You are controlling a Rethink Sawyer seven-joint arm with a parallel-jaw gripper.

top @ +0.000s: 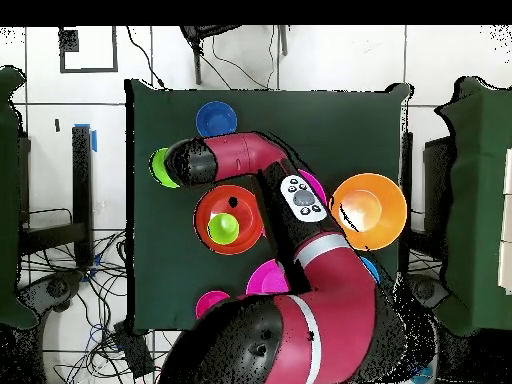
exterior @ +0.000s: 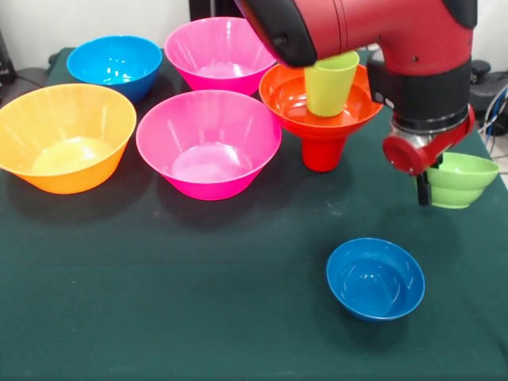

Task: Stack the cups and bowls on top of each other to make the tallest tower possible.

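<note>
The tower stands at the back right: a red cup (exterior: pixel 321 152) as base, the wide red-orange bowl (exterior: pixel 290 97) on it, and a lime-green cup (exterior: pixel 332 83) upright inside the bowl. In the overhead view the bowl (top: pixel 205 215) and cup (top: pixel 223 228) also show. My gripper (exterior: pixel 425 189) is to the right of the tower, low at the left rim of the small green bowl (exterior: pixel 464 178), and looks shut on that rim. The green bowl also shows in the overhead view (top: pixel 159 167). A small pinkish-red bowl is in the overhead view.
A small blue bowl (exterior: pixel 375 278) sits alone near the front right. Two big pink bowls (exterior: pixel 208 143) (exterior: pixel 221 54), a big yellow-orange bowl (exterior: pixel 65 136) and a mid-sized blue bowl (exterior: pixel 115 65) stand to the left. The table's right edge is close to the green bowl.
</note>
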